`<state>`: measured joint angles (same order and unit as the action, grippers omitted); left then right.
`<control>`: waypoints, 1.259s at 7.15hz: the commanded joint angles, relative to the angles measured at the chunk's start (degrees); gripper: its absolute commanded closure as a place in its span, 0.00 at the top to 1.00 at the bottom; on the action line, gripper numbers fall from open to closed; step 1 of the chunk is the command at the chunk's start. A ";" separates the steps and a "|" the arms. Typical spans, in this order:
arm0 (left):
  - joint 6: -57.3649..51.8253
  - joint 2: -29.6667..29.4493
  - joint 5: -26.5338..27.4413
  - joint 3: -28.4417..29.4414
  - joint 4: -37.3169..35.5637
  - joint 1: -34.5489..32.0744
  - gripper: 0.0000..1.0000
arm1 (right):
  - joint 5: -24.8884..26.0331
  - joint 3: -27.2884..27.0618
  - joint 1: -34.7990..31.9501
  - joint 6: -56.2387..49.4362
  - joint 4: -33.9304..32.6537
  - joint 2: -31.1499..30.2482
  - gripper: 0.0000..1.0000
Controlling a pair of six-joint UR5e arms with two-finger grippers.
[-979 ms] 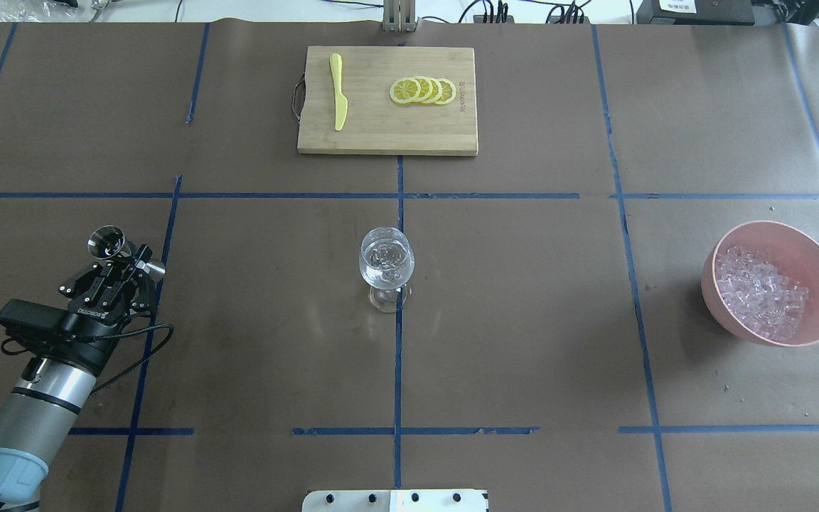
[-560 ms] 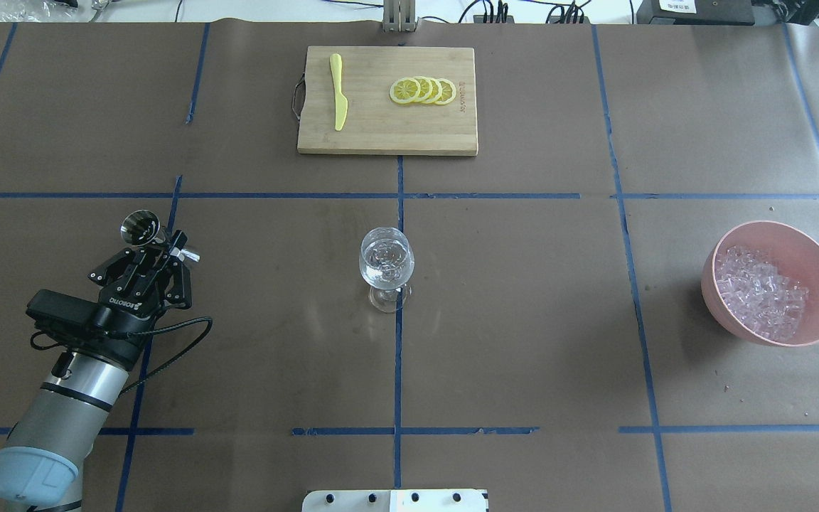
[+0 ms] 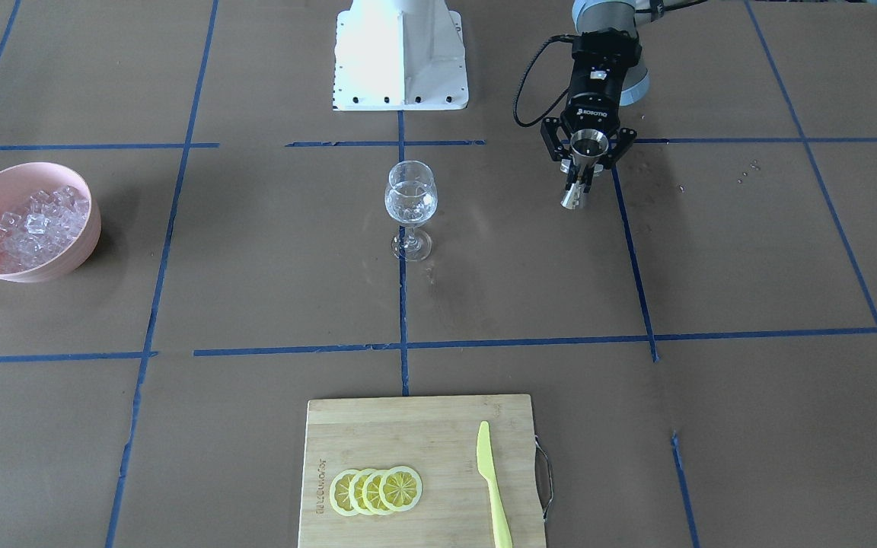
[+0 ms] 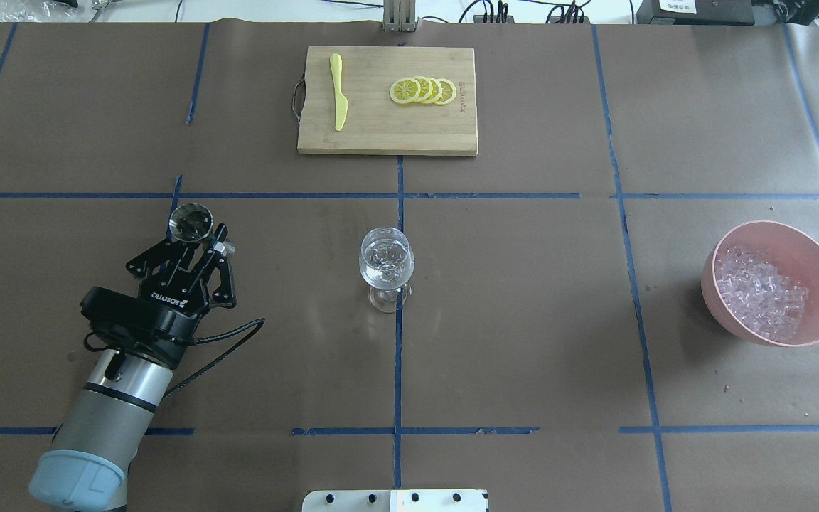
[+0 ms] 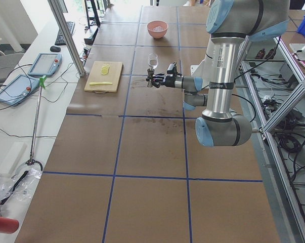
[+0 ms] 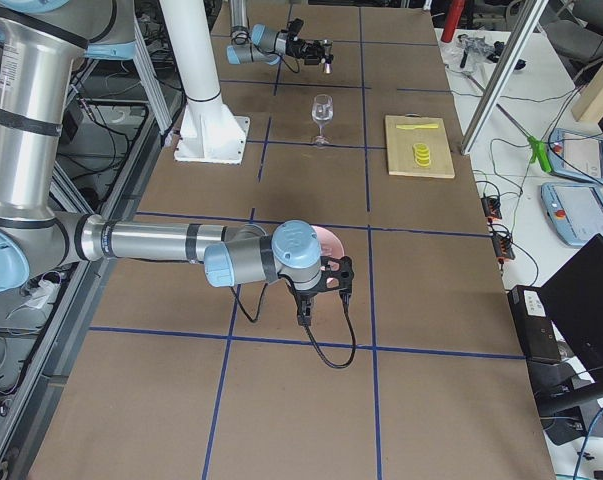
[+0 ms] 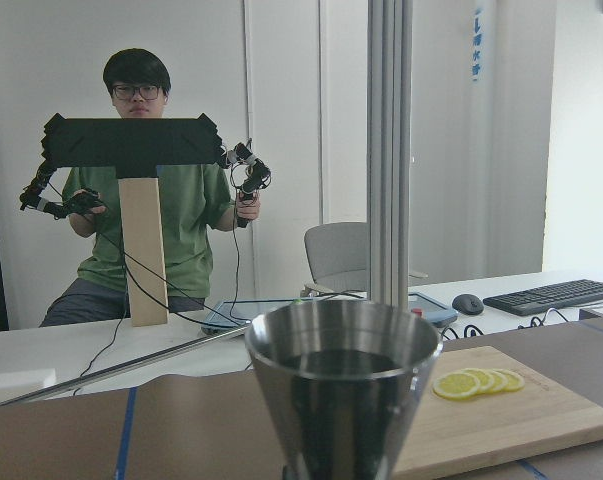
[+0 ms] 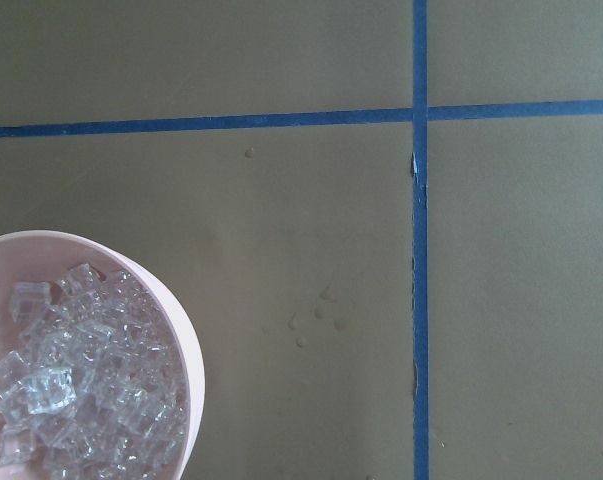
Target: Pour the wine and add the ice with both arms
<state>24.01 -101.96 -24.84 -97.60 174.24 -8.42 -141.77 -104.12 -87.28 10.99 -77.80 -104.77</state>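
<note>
My left gripper (image 4: 203,240) is shut on a steel jigger (image 4: 191,222) and holds it upright above the table, well left of the wine glass (image 4: 386,267). The left wrist view shows the dark inside of the jigger (image 7: 341,410). In the front view the gripper (image 3: 587,169) and jigger (image 3: 589,144) are to the right of the glass (image 3: 410,202). The ice (image 4: 761,293) is heaped in a pink bowl (image 4: 818,259) at the right. My right gripper (image 6: 319,295) shows only in the exterior right view, beside the bowl (image 8: 186,345); it is open.
A wooden cutting board (image 4: 388,135) at the far side carries lemon slices (image 4: 424,91) and a yellow knife (image 4: 338,92). The white base block (image 3: 400,53) stands at the robot's edge. Blue tape lines cross the brown table cover.
My left arm has carried the jigger to the right and slightly away from the robot, closer to the wine glass. The glass and bowl have not moved.
</note>
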 commanded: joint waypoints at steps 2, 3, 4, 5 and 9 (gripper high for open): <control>-1.85 -5.42 0.14 0.31 -12.46 0.86 0.00 | -0.34 0.06 0.00 0.26 -0.15 -0.18 1.00; -4.13 -8.14 0.05 0.22 -15.56 0.95 0.00 | -0.26 0.15 0.00 0.44 -0.16 -0.18 1.00; -4.93 -8.87 0.05 0.48 -16.73 1.04 0.00 | 0.00 0.58 0.00 0.53 -0.16 -0.09 1.00; -11.38 -9.48 0.14 0.40 -18.74 1.30 0.00 | -0.08 0.50 0.00 0.53 -0.16 -0.09 1.00; -24.88 -11.86 0.14 -0.13 -18.93 2.27 0.00 | 0.01 3.04 0.00 0.44 -0.24 0.17 1.00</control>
<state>1.89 -113.33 -24.70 -97.56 155.35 -6.45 -141.79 -101.84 -87.28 11.44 -78.05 -104.73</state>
